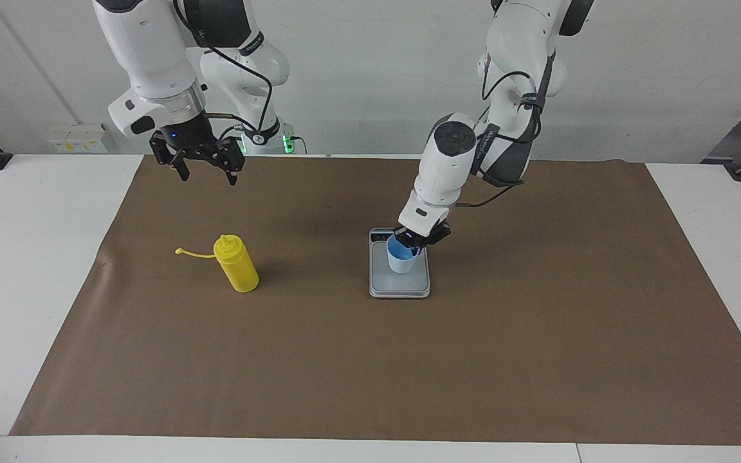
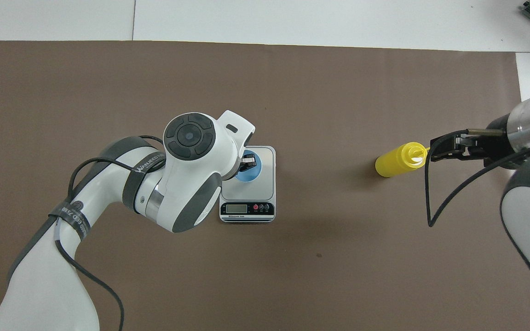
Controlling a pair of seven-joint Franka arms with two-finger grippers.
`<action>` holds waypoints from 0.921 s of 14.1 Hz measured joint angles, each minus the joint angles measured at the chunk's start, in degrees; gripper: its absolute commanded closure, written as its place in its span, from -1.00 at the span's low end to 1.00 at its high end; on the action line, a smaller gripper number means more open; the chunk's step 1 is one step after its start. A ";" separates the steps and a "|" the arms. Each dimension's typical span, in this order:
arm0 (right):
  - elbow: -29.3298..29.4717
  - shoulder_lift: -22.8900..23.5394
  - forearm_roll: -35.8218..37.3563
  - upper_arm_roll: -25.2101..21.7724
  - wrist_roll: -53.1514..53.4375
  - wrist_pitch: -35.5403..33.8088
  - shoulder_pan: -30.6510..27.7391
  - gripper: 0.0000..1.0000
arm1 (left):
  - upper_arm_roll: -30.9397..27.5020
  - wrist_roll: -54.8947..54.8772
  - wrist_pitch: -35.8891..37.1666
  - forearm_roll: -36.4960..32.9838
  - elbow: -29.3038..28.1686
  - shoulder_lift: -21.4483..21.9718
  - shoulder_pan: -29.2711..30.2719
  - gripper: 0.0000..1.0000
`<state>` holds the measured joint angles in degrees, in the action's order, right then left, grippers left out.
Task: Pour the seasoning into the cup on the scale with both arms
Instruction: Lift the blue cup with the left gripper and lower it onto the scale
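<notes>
Cup (image 1: 402,257) rim half-hidden by left gripper (image 1: 414,242)

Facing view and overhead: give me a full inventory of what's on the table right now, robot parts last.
Seasoning bottle: one, yellow, upright on the brown mat toward the right arm's end, cap strap hanging off.
Cup: one, pale blue, standing on the scale.
Scale: one, silver-grey, mid-mat, display edge toward the robots.
Mat: one, brown, covering most of the white table.
Left gripper: one, black, at the cup's rim on the left side in the overhead view.
Right gripper: one, black, open, raised over the mat, waiting.
</notes>
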<state>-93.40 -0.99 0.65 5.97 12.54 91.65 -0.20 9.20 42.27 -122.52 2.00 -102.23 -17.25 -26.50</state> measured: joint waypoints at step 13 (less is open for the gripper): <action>0.00 0.00 0.00 0.00 0.00 0.00 -0.04 -1.00 | -0.16 0.44 -2.23 0.00 -1.65 0.00 -0.29 -1.00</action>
<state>-93.40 -0.99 0.65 5.97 12.54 91.65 -0.24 9.04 42.71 -124.75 2.00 -103.88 -17.25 -26.78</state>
